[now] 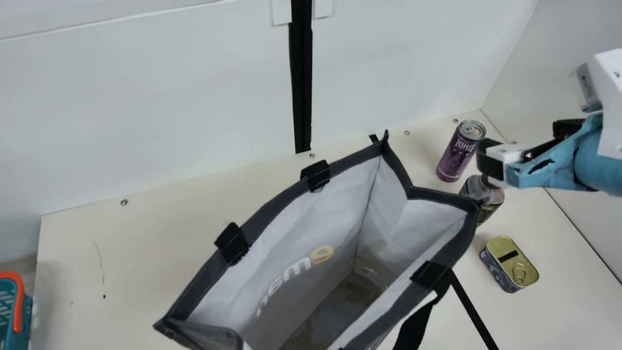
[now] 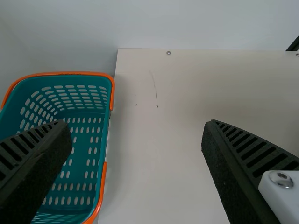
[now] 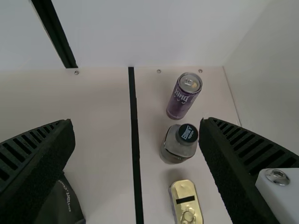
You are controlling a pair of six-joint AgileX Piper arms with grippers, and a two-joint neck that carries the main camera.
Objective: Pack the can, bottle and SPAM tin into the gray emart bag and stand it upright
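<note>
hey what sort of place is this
Probably a robot lab or test booth: a robot arm hangs over a cream table backed by plain white panels, with an open shopping bag on it.

Bag, basket, bottle and tin each partly out of sight.
In the main view, the gray emart bag [image 1: 272, 210] and its black handle [image 1: 414, 328] run off the bottom edge; the bottle [image 1: 487, 197] is partly behind the bag's corner and the right end effector [image 1: 528, 146], whose arm [image 1: 600, 163] is cut by the right edge. In the left wrist view, the basket [image 2: 106, 80] is cropped and partly behind a finger of the left end effector [image 2: 136, 125]; a dark speck [image 2: 157, 106] on the bench [image 2: 145, 163] is too small to identify. In the right wrist view, the bottom edge crops the SPAM tin [image 3: 185, 190].
</note>
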